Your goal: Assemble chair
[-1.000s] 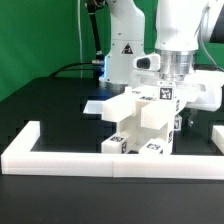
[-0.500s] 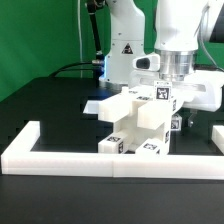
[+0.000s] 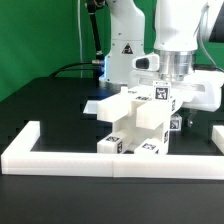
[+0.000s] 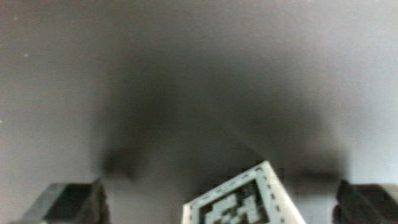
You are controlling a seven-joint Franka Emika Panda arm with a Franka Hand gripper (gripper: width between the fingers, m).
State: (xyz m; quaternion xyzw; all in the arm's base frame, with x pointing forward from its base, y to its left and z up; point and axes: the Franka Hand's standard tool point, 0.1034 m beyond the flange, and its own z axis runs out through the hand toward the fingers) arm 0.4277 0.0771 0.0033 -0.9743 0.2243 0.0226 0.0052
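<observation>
The fingers (image 4: 214, 200) stand well apart in the wrist view: two dark tips (image 4: 68, 203) show, one at each side, with a tagged white corner of the chair (image 4: 235, 200) between them. Whether either pad touches the plastic cannot be told, as that view is blurred and dark; nothing is seen to be lifted. In the exterior view the fingers themselves are hidden behind the arm's wrist and the top of the chair (image 3: 140, 125), which sits directly under the wrist.

The chair is a stack of chunky white plastic blocks and slabs with square edges and smooth matte faces, several carrying small black-and-white square tags. It stands on the black surface (image 3: 50, 105) near its front edge, just behind the long low white border wall (image 3: 100, 160), towards the exterior view's right. A separate thin flat white piece (image 3: 97, 103) lies behind it on the exterior view's left.
</observation>
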